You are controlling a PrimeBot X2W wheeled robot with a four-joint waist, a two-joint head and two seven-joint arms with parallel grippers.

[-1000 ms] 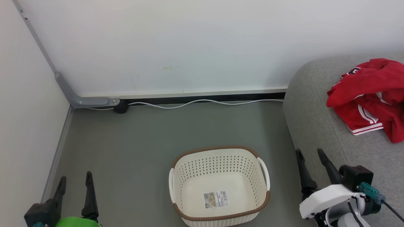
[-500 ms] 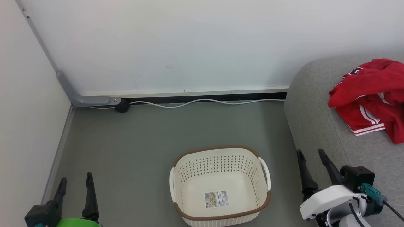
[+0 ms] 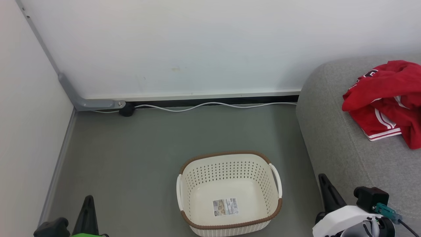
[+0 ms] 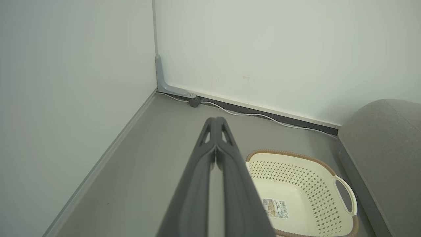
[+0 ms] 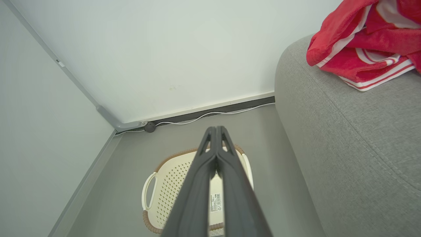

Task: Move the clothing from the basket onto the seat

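A white wall (image 3: 197, 49) runs across the far side of the scene and meets a second wall at the far left corner, with grey-green floor (image 3: 138, 144) in front of it. The seat (image 3: 332, 131) – a light grey upholstered sofa with a rounded edge – takes up the right side. On the seat's far right part lies the clothing (image 3: 384, 95), bright red and crumpled in a heap, with white stripe trim along one hem and part of a block numeral showing at its far edge; it lies wholly on the cushion, well apart from the basket. The basket (image 3: 223, 154) stands upright on the floor near the robot, just left of the seat, cream-white and perforated with a brown rim and a white handle on each side. Its bare base shows a sticker label (image 3: 224, 207). The left gripper (image 4: 215, 120) is at the near left over bare floor, its two dark fingers pressed together along their length and holding nothing. The right gripper (image 5: 216, 129) is at the near right, between basket and seat – fingers likewise pressed together, with nothing between them. A thin white cable (image 3: 210, 105) trails along the foot of the far wall to a small black plug (image 3: 126, 110) beside a grey corner bracket (image 3: 88, 104).
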